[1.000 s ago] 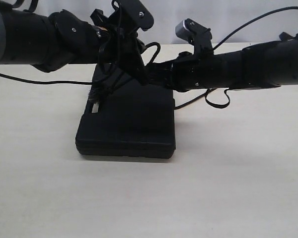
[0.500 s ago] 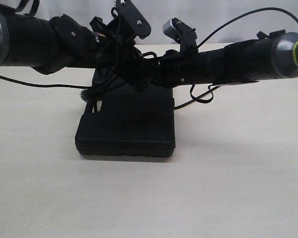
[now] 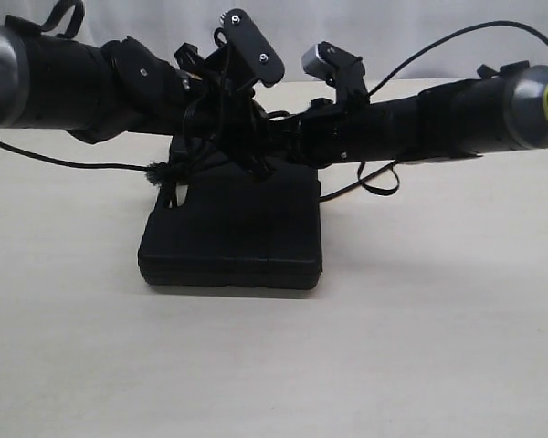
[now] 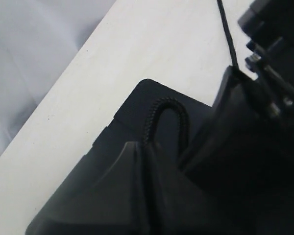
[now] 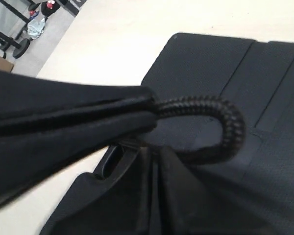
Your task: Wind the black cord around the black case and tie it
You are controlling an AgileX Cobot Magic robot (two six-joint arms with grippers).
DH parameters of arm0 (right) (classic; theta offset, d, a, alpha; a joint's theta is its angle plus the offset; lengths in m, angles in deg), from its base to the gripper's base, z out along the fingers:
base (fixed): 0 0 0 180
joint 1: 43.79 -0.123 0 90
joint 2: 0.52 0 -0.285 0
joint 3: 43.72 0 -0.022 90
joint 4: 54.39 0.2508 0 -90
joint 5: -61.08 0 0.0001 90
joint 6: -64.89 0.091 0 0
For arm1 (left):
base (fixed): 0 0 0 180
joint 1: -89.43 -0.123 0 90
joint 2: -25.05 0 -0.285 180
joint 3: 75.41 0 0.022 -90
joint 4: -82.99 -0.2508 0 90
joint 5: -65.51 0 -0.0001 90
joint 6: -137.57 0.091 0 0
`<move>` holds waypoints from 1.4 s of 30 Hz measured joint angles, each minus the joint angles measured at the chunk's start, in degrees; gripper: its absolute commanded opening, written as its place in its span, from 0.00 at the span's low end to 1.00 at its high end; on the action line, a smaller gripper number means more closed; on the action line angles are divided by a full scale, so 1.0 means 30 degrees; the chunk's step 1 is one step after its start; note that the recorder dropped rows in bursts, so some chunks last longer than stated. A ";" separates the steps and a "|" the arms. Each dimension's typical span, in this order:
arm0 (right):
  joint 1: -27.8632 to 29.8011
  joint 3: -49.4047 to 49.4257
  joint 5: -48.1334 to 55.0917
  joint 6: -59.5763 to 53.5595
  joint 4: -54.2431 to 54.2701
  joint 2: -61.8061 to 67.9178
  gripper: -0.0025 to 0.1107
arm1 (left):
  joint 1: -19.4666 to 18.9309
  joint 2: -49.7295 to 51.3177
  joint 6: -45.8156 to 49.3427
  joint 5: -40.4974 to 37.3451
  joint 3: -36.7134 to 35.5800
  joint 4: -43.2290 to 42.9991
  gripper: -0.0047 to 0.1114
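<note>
The black case lies flat on the pale table, its handle slot at the far left. Both arms meet just above its far half. My left gripper is shut on the black cord, which bends in a short loop out of its tips above the case lid. My right gripper is shut on the other leg of that same loop, close against the left gripper's fingers. The cord's fuzzy knot sticks out beside the case's far left corner.
The black cord trails over the table at the left. A cable loop hangs under the right arm. The table's far edge meets a pale curtain. Bare tabletop lies in front of the case.
The right arm has moved left and slightly down, closing in on the left gripper. The fuzzy knot has shifted out to the left of the case corner.
</note>
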 measured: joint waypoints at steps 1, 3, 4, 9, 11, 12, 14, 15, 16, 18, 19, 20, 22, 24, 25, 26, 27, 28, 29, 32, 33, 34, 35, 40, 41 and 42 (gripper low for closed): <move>0.0433 0.0160 -0.0781 -0.0116 -0.0034 0.0056 0.06 | 0.0037 -0.0075 -0.0048 -0.0405 0.0000 0.0018 0.04; 0.1632 0.0551 -0.1538 -0.0204 -0.0034 0.0570 0.06 | 0.0081 -0.0448 -0.0149 -0.0394 0.0045 0.0048 0.04; 0.2073 0.0751 -0.1326 -0.0253 -0.0034 0.0731 0.06 | 0.0163 -0.0568 -0.0149 -0.0269 0.0076 0.0048 0.04; 0.3329 0.0866 0.2429 -0.0467 -0.0523 0.0653 0.06 | 0.0217 -0.0608 -0.0149 0.0966 0.0086 0.0048 0.04; 0.3654 0.0866 0.2929 -0.0184 -0.1141 0.0448 0.06 | 0.0217 -0.0608 -0.0186 0.0966 0.0086 0.0048 0.04; 0.3908 0.0898 0.3109 0.0034 -0.1368 0.0281 0.06 | 0.0217 -0.0608 -0.0221 0.0966 0.0086 0.0048 0.04; 0.4233 0.1116 0.3451 0.0121 -0.1317 0.0066 0.06 | 0.0217 -0.0608 -0.0221 0.0795 0.0086 0.0048 0.04; 0.4392 0.1305 0.3702 -0.0012 -0.1051 -0.0069 0.06 | 0.0217 -0.0608 -0.0221 0.0755 0.0086 0.0048 0.04; 0.4529 0.1531 0.3929 -0.0366 -0.0740 -0.0177 0.06 | 0.0217 -0.0608 -0.0221 0.0726 0.0086 0.0048 0.04; 0.4731 0.1993 0.4082 -0.1004 -0.0428 -0.0430 0.06 | 0.0217 -0.0608 -0.0221 0.0577 0.0086 0.0048 0.04; 0.4773 0.2170 0.4048 -0.1196 -0.0386 -0.0540 0.06 | 0.0217 -0.0608 -0.0018 0.0439 0.0086 0.0048 0.04; 0.4817 0.2362 0.3712 -0.1352 -0.0390 -0.0708 0.08 | 0.0217 -0.0608 0.0236 0.0173 0.0086 -0.0020 0.04; 0.4865 0.2609 0.2317 -0.1433 -0.0390 -0.1169 0.16 | 0.0217 -0.0608 0.0586 -0.0218 0.0086 -0.0310 0.04; 0.4865 0.2667 0.0243 -0.1143 -0.0887 -0.1598 0.27 | 0.0247 -0.0608 0.0714 -0.0380 0.0086 -0.0480 0.04; 0.4865 0.2667 -0.0794 -0.0765 -0.1240 -0.1838 0.33 | 0.0247 -0.0608 0.0730 -0.0374 0.0086 -0.0520 0.04; 0.4865 0.2667 -0.1854 -0.0210 -0.1685 -0.2114 0.39 | 0.0247 -0.0608 0.0759 -0.0374 0.0086 -0.0564 0.04; 0.4865 0.2706 -0.2989 0.0587 -0.2266 -0.2424 0.42 | 0.0247 -0.0608 0.0759 -0.0374 0.0086 -0.0564 0.04; 0.4865 0.2699 -0.4240 0.1529 -0.3058 -0.2743 0.42 | 0.0247 -0.0608 0.0759 -0.0374 0.0086 -0.0564 0.04; 0.4865 0.2699 -0.5266 0.2447 -0.3807 -0.2970 0.42 | 0.0247 -0.0608 0.0759 -0.0374 0.0086 -0.0564 0.04; 0.5182 0.2699 -0.8016 0.6183 -0.6510 -0.3354 0.42 | 0.0247 -0.0608 0.0772 -0.0385 0.0086 -0.0564 0.04; 0.5440 0.2625 -0.8376 0.7339 -0.7179 -0.3354 0.42 | 0.0247 -0.0608 0.0772 -0.0414 0.0086 -0.0564 0.04; 0.5760 0.2421 -0.8413 0.8253 -0.7683 -0.3139 0.42 | 0.0247 -0.0608 0.0820 -0.0519 0.0086 -0.0564 0.04; 0.6055 0.2051 -0.8206 0.8993 -0.8077 -0.2900 0.42 | 0.0247 -0.0608 0.0910 -0.0594 0.0086 -0.0564 0.04; 0.7945 -0.1035 -0.5962 1.4290 -1.2433 -0.0731 0.42 | 0.0247 -0.0608 0.1143 -0.0671 0.0086 -0.0564 0.04; 0.8233 -0.1652 -0.5685 1.5826 -1.4145 -0.0350 0.42 | 0.0247 -0.0608 0.1143 -0.0671 0.0086 -0.0564 0.04; 0.8473 -0.2436 -0.5366 1.8133 -1.6775 0.0107 0.42 | 0.0247 -0.0608 0.1143 -0.0671 0.0086 -0.0564 0.04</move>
